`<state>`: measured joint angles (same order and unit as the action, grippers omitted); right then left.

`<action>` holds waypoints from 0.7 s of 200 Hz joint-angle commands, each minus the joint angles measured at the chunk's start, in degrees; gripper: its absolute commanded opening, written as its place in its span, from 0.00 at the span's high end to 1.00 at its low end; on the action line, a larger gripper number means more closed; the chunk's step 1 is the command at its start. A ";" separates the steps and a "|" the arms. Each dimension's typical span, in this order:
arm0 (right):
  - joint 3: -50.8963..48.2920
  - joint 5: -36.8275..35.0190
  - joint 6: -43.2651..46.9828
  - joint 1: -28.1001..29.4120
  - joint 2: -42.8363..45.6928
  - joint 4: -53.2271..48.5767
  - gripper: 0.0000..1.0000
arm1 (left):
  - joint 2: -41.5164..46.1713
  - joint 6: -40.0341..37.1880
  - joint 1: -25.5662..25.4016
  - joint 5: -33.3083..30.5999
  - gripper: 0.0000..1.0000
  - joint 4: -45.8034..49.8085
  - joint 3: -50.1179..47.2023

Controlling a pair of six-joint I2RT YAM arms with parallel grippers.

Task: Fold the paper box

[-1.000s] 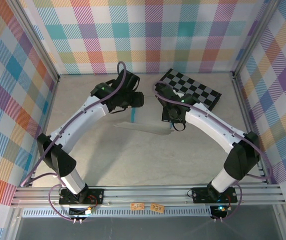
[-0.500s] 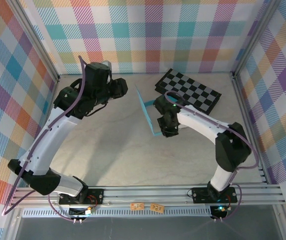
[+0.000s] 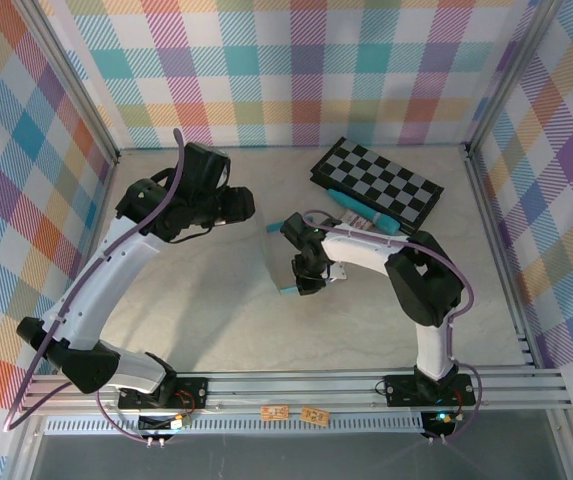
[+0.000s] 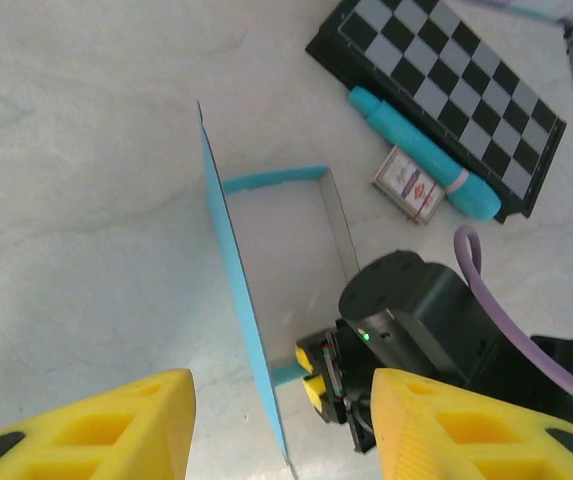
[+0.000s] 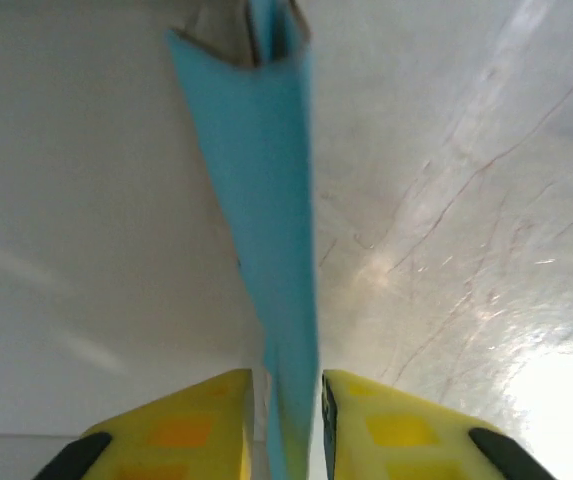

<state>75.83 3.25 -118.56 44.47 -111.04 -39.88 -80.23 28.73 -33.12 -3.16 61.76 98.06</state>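
One paper box (image 3: pixel 279 258), one checkerboard (image 3: pixel 378 178). Left claw (image 3: pixel 246 205) half open, empty. Right claw (image 5: pixel 288 425) slightly released, straddling the box wall.

- Top external view: bright, even, diffuse light from overhead; the pale marbled tabletop (image 3: pixel 216 330) carries only faint, soft-edged shadows. Sharp from edge to edge.
- Left wrist view: tabletop and black-and-grey checkerboard (image 4: pixel 446 90) crisp; yellow fingertips (image 4: pixel 116 420) of the left gripper (image 4: pixel 281 425) soft, out of focus.
- Right wrist view: teal-blue thin cardboard sheet (image 5: pixel 281 220) blurred at close range; blown-out glare patch lower right; left half in grey shade.
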 commanded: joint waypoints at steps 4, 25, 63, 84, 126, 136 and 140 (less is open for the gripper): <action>-0.02 2.40 -16.25 -0.14 0.00 0.06 0.60 | -1.11 -0.60 0.95 3.25 0.52 6.64 0.41; 0.78 -1.25 -11.11 -0.76 3.90 -4.23 0.50 | -0.99 -1.29 1.09 2.25 0.52 7.68 0.55; 7.15 -11.61 12.74 -4.48 12.77 -12.31 0.43 | -0.06 -1.27 1.64 -0.69 0.51 7.61 1.17; 11.42 -13.30 38.95 -7.56 15.25 -9.01 0.39 | 2.16 -0.37 1.74 -4.19 0.51 5.10 0.26; 37.21 -0.66 83.85 -6.19 3.29 -24.93 0.38 | 17.35 3.02 8.41 -0.34 0.53 -11.12 -17.23; 40.38 2.41 86.62 -5.81 1.17 -27.48 0.38 | 22.47 3.85 9.75 3.47 0.54 -17.62 -23.65; 41.44 3.60 87.37 -5.69 0.48 -28.06 0.38 | 24.57 3.97 10.05 5.00 0.54 -20.26 -26.11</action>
<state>111.42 -1.67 -54.72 36.56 -104.51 -54.87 -65.82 30.24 -26.13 -4.99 56.23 82.17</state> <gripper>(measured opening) 0.617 0.465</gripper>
